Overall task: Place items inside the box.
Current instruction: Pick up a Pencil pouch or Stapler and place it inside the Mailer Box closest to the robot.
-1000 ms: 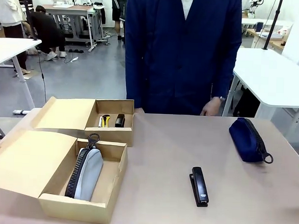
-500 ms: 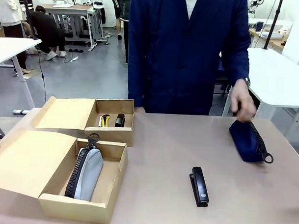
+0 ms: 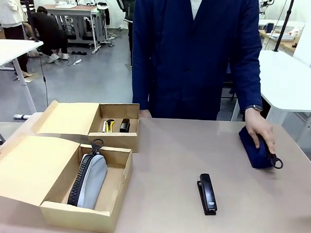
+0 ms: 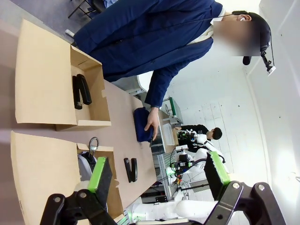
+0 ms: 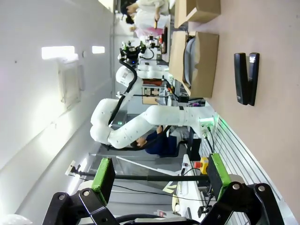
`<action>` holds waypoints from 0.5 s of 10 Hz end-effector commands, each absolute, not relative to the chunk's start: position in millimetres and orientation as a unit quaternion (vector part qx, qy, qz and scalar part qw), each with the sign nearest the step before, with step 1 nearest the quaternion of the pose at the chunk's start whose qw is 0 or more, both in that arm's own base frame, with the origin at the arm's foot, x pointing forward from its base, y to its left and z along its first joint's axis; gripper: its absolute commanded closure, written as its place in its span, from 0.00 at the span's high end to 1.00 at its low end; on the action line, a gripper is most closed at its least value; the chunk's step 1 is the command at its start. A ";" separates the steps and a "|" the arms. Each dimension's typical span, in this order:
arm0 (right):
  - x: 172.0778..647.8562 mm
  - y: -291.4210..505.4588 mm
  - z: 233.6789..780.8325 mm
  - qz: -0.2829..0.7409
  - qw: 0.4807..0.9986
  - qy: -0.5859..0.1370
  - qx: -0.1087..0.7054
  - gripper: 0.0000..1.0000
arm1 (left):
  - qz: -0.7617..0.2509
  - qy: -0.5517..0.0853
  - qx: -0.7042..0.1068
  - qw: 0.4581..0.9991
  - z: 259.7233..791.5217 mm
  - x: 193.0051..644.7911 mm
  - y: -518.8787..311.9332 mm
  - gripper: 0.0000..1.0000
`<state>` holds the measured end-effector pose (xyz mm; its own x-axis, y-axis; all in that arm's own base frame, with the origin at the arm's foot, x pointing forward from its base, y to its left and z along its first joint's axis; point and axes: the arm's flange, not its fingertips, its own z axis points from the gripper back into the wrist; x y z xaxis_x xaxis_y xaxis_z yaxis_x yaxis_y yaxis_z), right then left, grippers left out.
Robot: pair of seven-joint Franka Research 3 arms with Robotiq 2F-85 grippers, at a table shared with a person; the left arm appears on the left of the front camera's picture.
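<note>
While hand [image 3: 260,131] rests on pouch [image 3: 249,146], stapler [image 3: 207,194] apart

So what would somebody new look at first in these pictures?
Probably the person in the dark blue coat at the far side of the table, whose hand rests on a dark blue pouch near the far right corner. Next, on the left, the nearer open box holds a grey pencil case. A black stapler lies alone in the middle of the table.
</note>
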<state>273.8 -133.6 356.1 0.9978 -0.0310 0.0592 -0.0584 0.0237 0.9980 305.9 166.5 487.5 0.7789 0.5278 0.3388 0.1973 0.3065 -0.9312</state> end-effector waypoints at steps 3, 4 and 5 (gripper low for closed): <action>273.8 -133.6 356.1 0.010 0.715 -0.032 0.699 1.00 | 0.104 -0.324 -0.584 0.737 486.4 303.9 162.6 1.00; 276.4 -112.2 365.8 0.007 0.733 -0.026 0.680 1.00 | 0.104 -0.324 -0.584 0.737 486.4 303.9 162.6 1.00; 282.2 -86.5 376.0 0.008 0.754 -0.023 0.656 1.00 | 0.104 -0.324 -0.584 0.737 486.4 303.9 162.6 1.00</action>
